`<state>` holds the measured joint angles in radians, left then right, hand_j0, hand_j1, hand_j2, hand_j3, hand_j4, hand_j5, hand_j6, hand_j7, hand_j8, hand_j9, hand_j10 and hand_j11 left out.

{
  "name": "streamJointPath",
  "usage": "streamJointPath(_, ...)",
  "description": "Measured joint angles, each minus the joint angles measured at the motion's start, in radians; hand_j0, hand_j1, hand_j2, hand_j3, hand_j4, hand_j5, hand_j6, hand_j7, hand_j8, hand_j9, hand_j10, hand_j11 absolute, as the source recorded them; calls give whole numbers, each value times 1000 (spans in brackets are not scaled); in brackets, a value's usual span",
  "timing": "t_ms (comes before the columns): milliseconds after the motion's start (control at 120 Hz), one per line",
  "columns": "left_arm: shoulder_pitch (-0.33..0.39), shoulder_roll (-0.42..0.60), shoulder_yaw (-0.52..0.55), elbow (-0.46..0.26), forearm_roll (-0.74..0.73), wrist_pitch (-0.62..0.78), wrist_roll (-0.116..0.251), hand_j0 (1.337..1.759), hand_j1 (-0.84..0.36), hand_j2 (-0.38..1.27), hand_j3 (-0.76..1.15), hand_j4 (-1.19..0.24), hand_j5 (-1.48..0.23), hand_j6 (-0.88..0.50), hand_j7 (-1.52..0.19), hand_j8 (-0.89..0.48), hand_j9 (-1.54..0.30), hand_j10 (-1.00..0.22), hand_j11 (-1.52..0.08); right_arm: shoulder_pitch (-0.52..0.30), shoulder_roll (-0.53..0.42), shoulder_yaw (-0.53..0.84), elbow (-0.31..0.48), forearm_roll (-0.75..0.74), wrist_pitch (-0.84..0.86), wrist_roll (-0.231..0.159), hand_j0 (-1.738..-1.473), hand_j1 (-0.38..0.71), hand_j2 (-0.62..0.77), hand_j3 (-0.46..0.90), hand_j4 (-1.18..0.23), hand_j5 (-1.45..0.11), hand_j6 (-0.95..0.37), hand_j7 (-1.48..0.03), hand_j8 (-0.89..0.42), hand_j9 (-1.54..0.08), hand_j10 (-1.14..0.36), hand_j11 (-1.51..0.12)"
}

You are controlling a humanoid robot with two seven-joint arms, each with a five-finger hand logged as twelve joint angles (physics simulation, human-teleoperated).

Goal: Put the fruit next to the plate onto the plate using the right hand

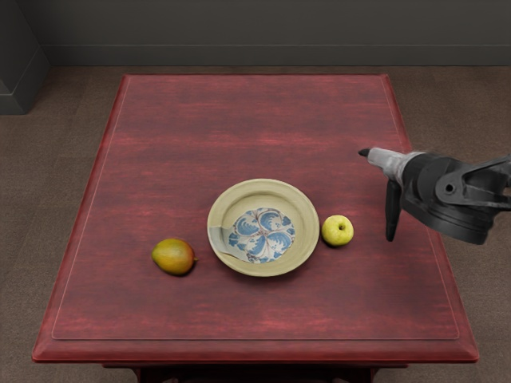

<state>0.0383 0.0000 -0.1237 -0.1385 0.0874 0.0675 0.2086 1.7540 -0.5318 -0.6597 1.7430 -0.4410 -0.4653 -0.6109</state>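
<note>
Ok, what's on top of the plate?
Nothing: the plate shows only its blue pattern. The yellow apple sits beside its right rim. The tabletop beneath it is hidden.

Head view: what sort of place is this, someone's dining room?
Probably a simulated room, not a real home: a red table on plain brown floor, bearing a plate, an apple and a reddish fruit, with a robot hand at the right.

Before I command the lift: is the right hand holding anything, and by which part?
Nothing is held. The right hand is open, apart from the yellow apple, which lies beside the plate.
</note>
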Motion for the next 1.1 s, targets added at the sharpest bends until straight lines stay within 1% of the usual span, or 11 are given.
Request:
streamJointPath(158,0,0,0,0,0,0,0,1658,349,0,0,-1,0,-1,0,-1,0,0,0,-28,72,-10,2,-29,-99,0,-1658,-349,1,0,-1,0,-2,0,-1,0,-1,0)
streamJointPath(292,2,0,0,0,0,0,0,1658,349,0,0,-1,0,-1,0,-1,0,0,0,-44,132,-33,2,-47,-133,0,-1658,-344,0,0,-6,-6,-6,-6,-6,-6,-5,-6)
streamJointPath(717,3,0,0,0,0,0,0,1658,349,0,0,-1,0,-1,0,-1,0,0,0,-58,233,-92,2,-58,-145,0,-1658,-135,-35,0,-179,-232,-180,-232,-180,-232,-179,-232)
streamJointPath(883,3,0,1,0,0,0,0,1658,349,0,0,-1,0,-1,0,-1,0,0,0,-41,243,-113,2,-69,-146,0,-1658,-85,-44,0,-221,-287,-222,-287,-222,-287,-221,-287)
streamJointPath(992,3,0,0,0,0,0,0,1658,349,0,0,-1,0,-1,0,-1,0,0,0,-40,271,-140,2,-80,-146,0,-1658,-52,-49,0,-248,-322,-249,-322,-248,-322,-248,-322)
streamJointPath(1100,3,0,1,-1,0,0,0,1658,349,0,0,-1,0,-1,0,-1,0,0,0,-41,286,-159,2,-88,-146,0,-1658,2,-58,0,-293,-381,-294,-381,-294,-381,-293,-381)
